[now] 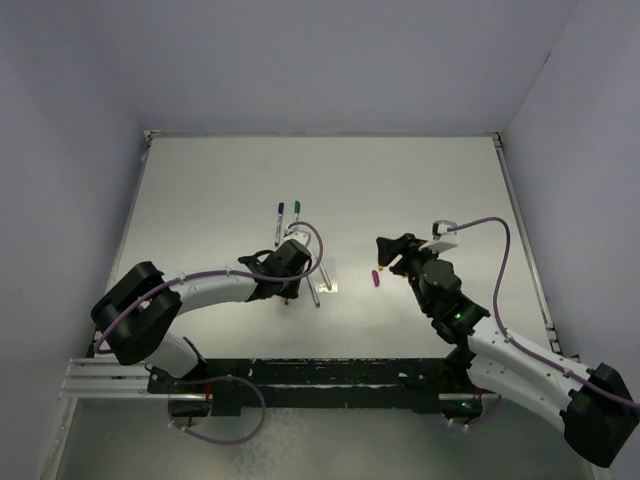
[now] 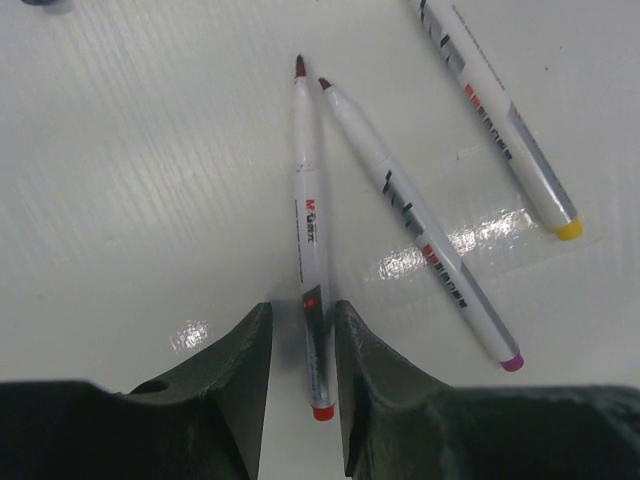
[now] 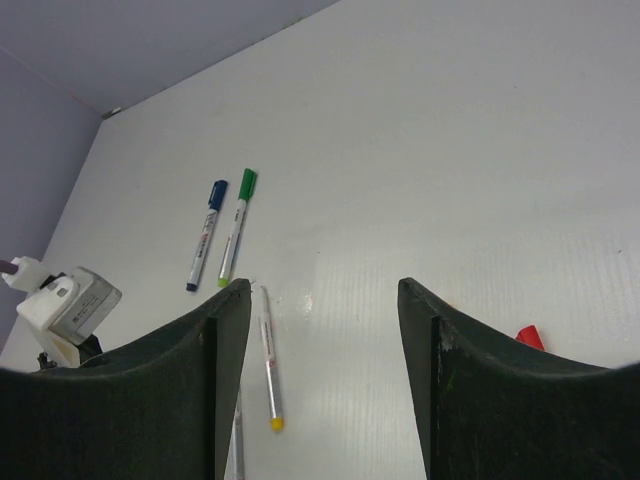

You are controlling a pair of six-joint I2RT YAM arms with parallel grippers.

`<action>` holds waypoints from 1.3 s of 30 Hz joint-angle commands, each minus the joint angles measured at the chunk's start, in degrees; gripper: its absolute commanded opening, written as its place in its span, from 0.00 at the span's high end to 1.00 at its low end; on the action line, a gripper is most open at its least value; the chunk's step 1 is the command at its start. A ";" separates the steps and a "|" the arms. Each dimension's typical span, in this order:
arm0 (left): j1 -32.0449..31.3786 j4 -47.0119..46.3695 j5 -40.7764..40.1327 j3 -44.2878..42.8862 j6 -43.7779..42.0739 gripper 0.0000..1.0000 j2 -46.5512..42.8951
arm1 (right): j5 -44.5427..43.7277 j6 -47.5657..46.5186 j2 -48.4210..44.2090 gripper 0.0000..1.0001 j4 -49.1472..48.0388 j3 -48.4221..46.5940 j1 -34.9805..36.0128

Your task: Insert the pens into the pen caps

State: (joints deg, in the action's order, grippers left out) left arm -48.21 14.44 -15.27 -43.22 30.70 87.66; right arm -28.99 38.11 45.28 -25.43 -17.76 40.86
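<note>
Left hand (image 2: 301, 312) straddling the rear, red-plugged end of the red pen (image 2: 310, 240), which lies flat on the counter (image 1: 420, 180). The jaws are narrowed about the barrel. 1 finger appears to touch it, while a sliver of counter shows beside the other, so a firm pinch cannot be confirmed. Right hand (image 3: 322, 290) hangs spread wide, holding nothing.

Likely faults: if 1 finger meets the barrel first, the pen may roll or swivel. A hold this far back leaves a long free length, so the tip could droop and miss the cap mouth.

Surroundings: the magenta-ended pen (image 2: 420, 225) lies just beside the red pen, their tips almost meeting, so a swivel would probably nudge it. The yellow-ended pen (image 2: 505, 130) lies farther off. The blue-capped pen (image 3: 203, 235) and the green-capped pen (image 3: 235, 228) lie side by side, well apart from both hands. The red cap (image 3: 530, 337) lies beside a right finger, and the magenta cap (image 1: 375, 278) lies between the 2 hands.
</note>
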 commanded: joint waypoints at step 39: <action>-0.57 8.54 2.34 3.70 7.42 0.71 2.03 | -3.44 2.07 -9.16 0.37 8.24 -0.48 0.17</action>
State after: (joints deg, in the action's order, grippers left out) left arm -48.40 12.88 -15.66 -41.60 35.14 87.18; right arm -30.57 39.55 37.01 -16.51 -16.43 40.86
